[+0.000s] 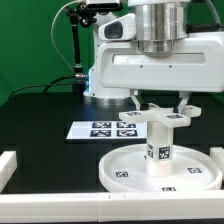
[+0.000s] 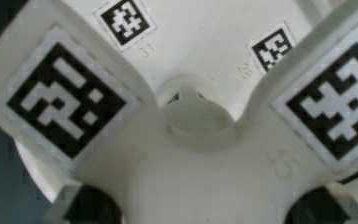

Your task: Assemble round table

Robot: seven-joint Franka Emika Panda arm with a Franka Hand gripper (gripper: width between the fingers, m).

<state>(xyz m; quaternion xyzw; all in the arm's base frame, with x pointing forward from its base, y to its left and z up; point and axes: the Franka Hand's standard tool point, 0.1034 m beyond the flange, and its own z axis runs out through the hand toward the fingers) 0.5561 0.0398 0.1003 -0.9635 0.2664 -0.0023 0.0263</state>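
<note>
A: Fingers (image 1: 159, 103) first. State?

B: Closed on the cross-shaped piece (image 1: 160, 117), which sits atop the cylinder (image 1: 159, 147). In the wrist view the cross-shaped piece (image 2: 185, 110) fills the frame, tagged arms spreading from a round hub; dark finger pads (image 2: 91, 203) flank it at the frame edge.

A: Surface and room, largest down.

B: Green backdrop (image 1: 30, 40) behind. Black worktop (image 1: 45, 115) spans the scene. The arm's white base (image 1: 105, 75) stands at the far side. The round disc (image 1: 130, 170) lies flat near the front, toward the exterior view's right, with the cylinder upright at its centre. The marker board (image 1: 104, 129) lies flat just behind the disc, apart from it.

A: Edges, free room?

B: A white bar (image 1: 50, 208) runs along the front edge, another white bar (image 1: 6, 166) at the exterior view's left. Bare black worktop between that bar and the disc.
</note>
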